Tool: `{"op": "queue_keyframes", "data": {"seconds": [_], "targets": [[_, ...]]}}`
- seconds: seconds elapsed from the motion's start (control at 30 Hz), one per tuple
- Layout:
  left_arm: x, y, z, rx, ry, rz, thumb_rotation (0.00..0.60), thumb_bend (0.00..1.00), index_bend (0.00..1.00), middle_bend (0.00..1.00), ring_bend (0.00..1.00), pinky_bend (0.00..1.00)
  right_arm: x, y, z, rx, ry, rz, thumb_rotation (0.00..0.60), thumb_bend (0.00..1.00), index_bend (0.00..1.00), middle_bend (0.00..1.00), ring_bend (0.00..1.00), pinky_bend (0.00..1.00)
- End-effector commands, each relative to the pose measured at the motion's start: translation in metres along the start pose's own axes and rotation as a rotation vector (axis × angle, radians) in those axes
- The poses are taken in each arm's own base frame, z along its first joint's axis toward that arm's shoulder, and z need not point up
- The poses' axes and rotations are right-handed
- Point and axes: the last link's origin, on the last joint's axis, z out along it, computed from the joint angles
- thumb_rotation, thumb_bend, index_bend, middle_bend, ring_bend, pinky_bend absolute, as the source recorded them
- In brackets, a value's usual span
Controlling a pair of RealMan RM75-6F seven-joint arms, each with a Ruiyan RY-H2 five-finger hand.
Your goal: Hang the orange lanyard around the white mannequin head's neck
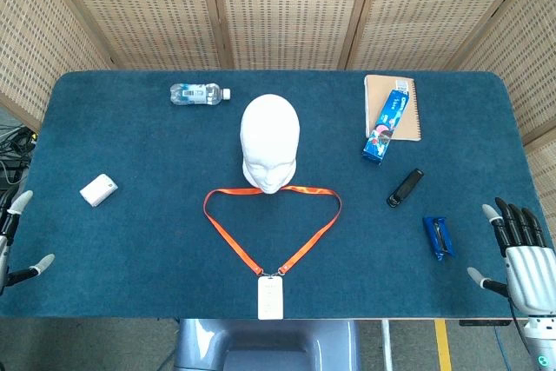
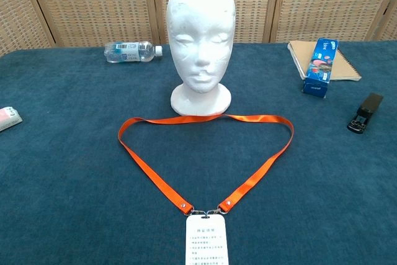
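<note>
Head view: orange lanyard [image 1: 272, 223] lies flat at six o'clock of the mannequin head [image 1: 270, 141]; left hand [image 1: 16, 241] and right hand [image 1: 519, 249] released, fingers spread, grasping nothing.

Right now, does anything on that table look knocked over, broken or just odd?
Only the water bottle lies on its side near the far edge; nothing has spilled. The orange lanyard lies flat before the upright mannequin head, not around its neck. Nothing looks damaged.

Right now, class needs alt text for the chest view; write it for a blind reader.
A white mannequin head stands upright on a blue table, with an orange lanyard lying flat in front of it, its badge nearest the camera. No hand shows.
</note>
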Motion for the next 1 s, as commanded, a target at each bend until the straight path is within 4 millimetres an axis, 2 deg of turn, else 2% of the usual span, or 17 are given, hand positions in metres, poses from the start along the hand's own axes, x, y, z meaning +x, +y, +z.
{"op": "queue_keyframes", "data": {"seconds": [0.03, 0.17, 0.3, 0.43, 0.47, 0.53, 0.6, 0.7, 0.87, 1.0], "targets": [[0.0, -0.001, 0.0, 0.001, -0.002, -0.001, 0.6, 0.0, 0.0, 0.0, 0.0, 0.0, -0.001, -0.001, 0.0, 0.001, -0.004, -0.001, 0.6, 0.0, 0.0, 0.0, 0.0, 0.0], [-0.001, -0.001, 0.001, 0.003, -0.006, -0.001, 0.6, 0.0, 0.0, 0.0, 0.0, 0.0, -0.005, -0.002, 0.003, 0.009, -0.03, -0.007, 0.6, 0.0, 0.0, 0.0, 0.0, 0.0], [-0.002, -0.002, 0.002, 0.011, -0.009, 0.005, 0.6, 0.0, 0.0, 0.0, 0.0, 0.0, -0.009, -0.012, 0.02, 0.046, -0.075, 0.022, 0.6, 0.0, 0.01, 0.0, 0.0, 0.0], [-0.006, -0.003, 0.007, 0.023, -0.011, 0.025, 0.6, 0.0, 0.0, 0.0, 0.0, 0.0, -0.009, -0.03, 0.055, 0.094, -0.175, 0.066, 0.6, 0.0, 0.08, 0.0, 0.0, 0.0], [-0.008, -0.003, 0.009, 0.027, -0.018, 0.027, 0.6, 0.0, 0.0, 0.0, 0.0, 0.0, -0.007, -0.041, 0.076, 0.122, -0.206, 0.082, 0.6, 0.0, 0.11, 0.0, 0.0, 0.0], [-0.012, -0.003, 0.012, 0.03, -0.031, 0.032, 0.6, 0.0, 0.0, 0.0, 0.0, 0.0, -0.006, -0.054, 0.102, 0.149, -0.231, 0.087, 0.6, 0.0, 0.17, 0.0, 0.0, 0.0], [-0.017, -0.004, 0.015, 0.038, -0.045, 0.038, 0.6, 0.0, 0.0, 0.0, 0.0, 0.0, -0.01, -0.068, 0.128, 0.166, -0.256, 0.08, 0.6, 0.06, 0.29, 0.0, 0.0, 0.0], [-0.024, -0.004, 0.019, 0.045, -0.067, 0.043, 0.6, 0.0, 0.0, 0.0, 0.0, 0.0, -0.023, -0.084, 0.158, 0.161, -0.303, 0.081, 0.6, 0.19, 0.36, 0.0, 0.0, 0.0], [-0.029, -0.004, 0.024, 0.051, -0.078, 0.05, 0.6, 0.0, 0.0, 0.0, 0.0, 0.0, -0.047, -0.108, 0.191, 0.144, -0.355, 0.082, 0.6, 0.33, 0.39, 0.0, 0.0, 0.0], [-0.033, -0.005, 0.027, 0.061, -0.09, 0.056, 0.6, 0.0, 0.0, 0.0, 0.0, 0.0, -0.069, -0.126, 0.21, 0.133, -0.38, 0.058, 0.6, 0.39, 0.4, 0.0, 0.0, 0.0]]}}
